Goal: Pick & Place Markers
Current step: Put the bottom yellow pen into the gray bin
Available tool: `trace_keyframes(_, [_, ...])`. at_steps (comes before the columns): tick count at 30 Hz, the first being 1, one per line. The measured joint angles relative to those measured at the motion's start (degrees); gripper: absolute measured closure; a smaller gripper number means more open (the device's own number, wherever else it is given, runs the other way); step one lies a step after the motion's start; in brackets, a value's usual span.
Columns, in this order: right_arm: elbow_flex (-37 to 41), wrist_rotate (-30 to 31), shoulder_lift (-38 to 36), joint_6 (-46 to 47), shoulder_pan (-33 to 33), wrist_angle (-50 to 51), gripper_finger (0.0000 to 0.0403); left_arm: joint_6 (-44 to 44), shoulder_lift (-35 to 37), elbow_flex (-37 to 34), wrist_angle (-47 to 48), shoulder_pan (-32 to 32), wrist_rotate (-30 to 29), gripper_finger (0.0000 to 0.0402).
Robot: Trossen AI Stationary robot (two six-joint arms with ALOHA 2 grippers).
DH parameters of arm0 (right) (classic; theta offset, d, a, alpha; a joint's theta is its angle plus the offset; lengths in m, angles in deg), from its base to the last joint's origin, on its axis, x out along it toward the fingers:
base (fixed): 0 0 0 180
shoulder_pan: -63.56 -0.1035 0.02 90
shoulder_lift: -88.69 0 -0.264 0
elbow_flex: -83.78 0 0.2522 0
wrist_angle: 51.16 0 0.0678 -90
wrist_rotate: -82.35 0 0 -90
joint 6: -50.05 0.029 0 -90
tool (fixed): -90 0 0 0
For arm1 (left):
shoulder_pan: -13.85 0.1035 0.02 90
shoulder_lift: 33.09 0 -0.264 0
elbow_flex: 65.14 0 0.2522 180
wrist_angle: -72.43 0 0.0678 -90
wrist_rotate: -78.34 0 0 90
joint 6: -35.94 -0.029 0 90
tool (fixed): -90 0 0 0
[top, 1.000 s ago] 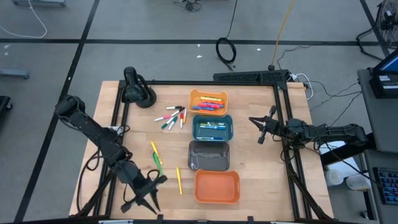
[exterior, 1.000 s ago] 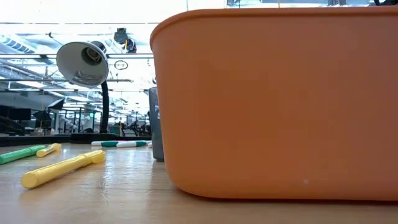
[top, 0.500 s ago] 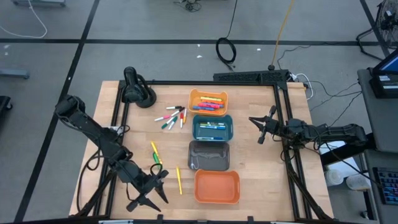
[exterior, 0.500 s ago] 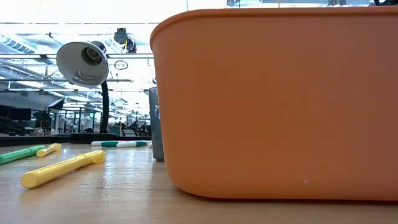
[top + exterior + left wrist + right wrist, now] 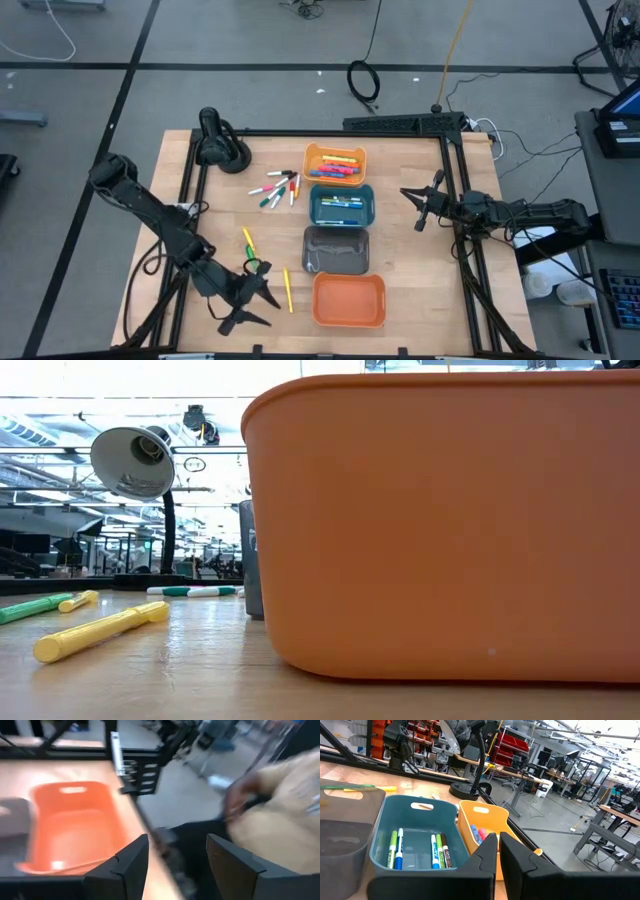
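Note:
Three loose markers lie flat on the table's near left: a yellow one (image 5: 248,240), a green one (image 5: 254,263) and a second yellow one (image 5: 287,290), which the low view shows too (image 5: 100,632). More markers (image 5: 277,187) lie in a cluster at the far left. The teal bin (image 5: 415,835) and the light orange bin (image 5: 335,165) each hold several. My left gripper (image 5: 258,303) is open and touches nothing; it is near the table's front edge, left of the orange bin (image 5: 75,825). My right gripper (image 5: 420,208) waits shut at the table's right.
The four bins stand in a row from far to near: light orange, teal, grey (image 5: 336,249), orange (image 5: 349,300). A black desk lamp (image 5: 215,140) stands at the far left corner. A person's hand and sleeve (image 5: 270,805) show blurred beyond the table's near edge.
My left gripper has opened, turned from pointing at the near edge to pointing right, and moved a little toward the orange bin. The markers and bins have stayed where they were.

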Motion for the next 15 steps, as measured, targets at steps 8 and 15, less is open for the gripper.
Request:
trace_keyframes(8, [0.0, 0.0, 0.0, 0.0, 0.0, 0.0, 0.0392, -19.5, -6.4, 0.0, 7.6, 1.2, -5.6, 0.0214])
trace_keyframes(15, [0.0, 0.0, 0.0, 0.0, 0.0, 0.0, 0.0392, -30.1, -15.8, 0.0, 12.2, 4.6, -6.7, 0.0215])
